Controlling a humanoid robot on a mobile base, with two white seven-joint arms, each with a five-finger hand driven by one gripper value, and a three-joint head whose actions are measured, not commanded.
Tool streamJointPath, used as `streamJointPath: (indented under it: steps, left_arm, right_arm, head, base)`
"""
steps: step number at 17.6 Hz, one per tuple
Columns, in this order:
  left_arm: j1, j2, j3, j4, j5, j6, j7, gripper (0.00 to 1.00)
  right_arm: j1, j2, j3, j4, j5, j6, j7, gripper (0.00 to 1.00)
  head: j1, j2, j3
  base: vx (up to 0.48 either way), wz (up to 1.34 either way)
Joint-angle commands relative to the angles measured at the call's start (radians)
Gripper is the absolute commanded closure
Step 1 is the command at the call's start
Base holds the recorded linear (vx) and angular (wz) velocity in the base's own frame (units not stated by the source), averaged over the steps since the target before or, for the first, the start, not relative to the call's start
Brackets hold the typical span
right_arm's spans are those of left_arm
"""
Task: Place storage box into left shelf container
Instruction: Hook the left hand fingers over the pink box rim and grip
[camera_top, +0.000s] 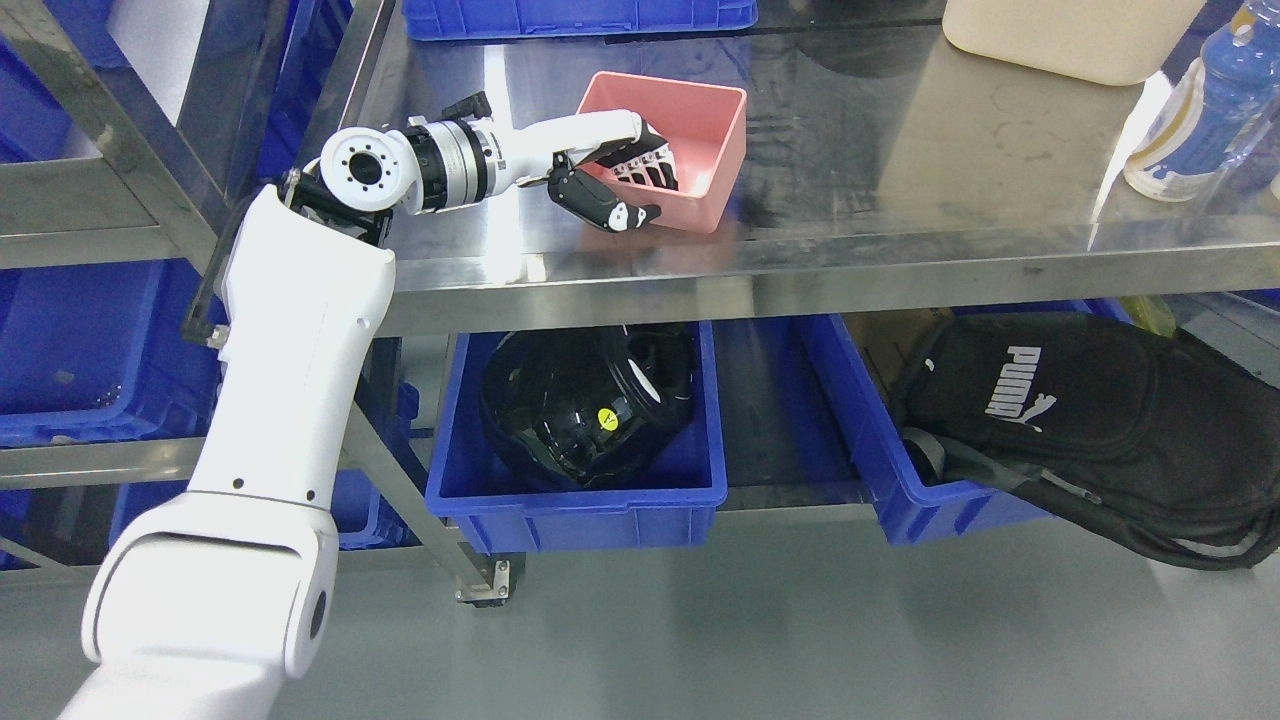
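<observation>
Nearest the camera, the white left arm (290, 400) rises from the lower left past the front edge of the steel shelf (900, 180), and it passes close to the shelf's upright post (420, 480); a swing to the left with little lift could, in my judgement, knock the forearm or the load against that frame. Below the shelf top stand a blue bin (575, 500) holding a black helmet (585, 400) and, to the right, a second bin with a black bag (1090, 420) slumped over it; neither is touched. On the shelf top the left hand (615, 185) has hold of the pink storage box (675, 150) at its near left wall: the four black fingers (645, 165) hook over the rim into the box and the thumb (610, 210) presses the outside, so the wall lies pinched between them. The box sits flat on the steel, empty apart from the fingers. The main risk is that a grip on one wall only lets the box tip or slip away once lifted. Further back stand a bottle (1195, 110) and a cream tub (1070, 35), well apart from the work. The blue bins (80, 340) on the left rack appear the likely destination. The right arm is out of view.
</observation>
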Motion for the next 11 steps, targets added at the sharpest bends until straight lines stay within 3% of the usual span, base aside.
streamJointPath:
  steps: [1,8,10,11]
  left_arm:
    - [-0.008,-0.002,0.219,-0.146,0.012,-0.015,0.002,0.99]
    - [0.188,-0.002,0.214,-0.537,0.066,-0.022,0.005,0.99]
    - [0.268,-0.002,0.184,-0.615,0.094,-0.102,0.010,0.99]
    - [0.320,-0.002,0.173,-0.655,0.094,-0.192,0.010,0.99]
  right_arm:
    - [0.008,-0.017,0.000,-0.017,-0.003,-0.001,0.001,0.00]
    - [0.008,-0.017,0.000,-0.017,-0.003,-0.001,0.001,0.00]
    - [0.008,-0.017,0.000,-0.017,-0.003,-0.001,0.001,0.00]
    - [0.008,-0.017,0.000,-0.017,-0.003,-0.001,0.001,0.00]
  head:
    - [0.0000,0.000,0.000]
    - [0.0000,0.000,0.000]
    - [0.0000,0.000,0.000]
    - [0.0000,0.000,0.000]
  base:
    - [-0.002,-0.04]
    - [0.006,0.00]
    - [0.000,0.00]
    - [0.000,0.00]
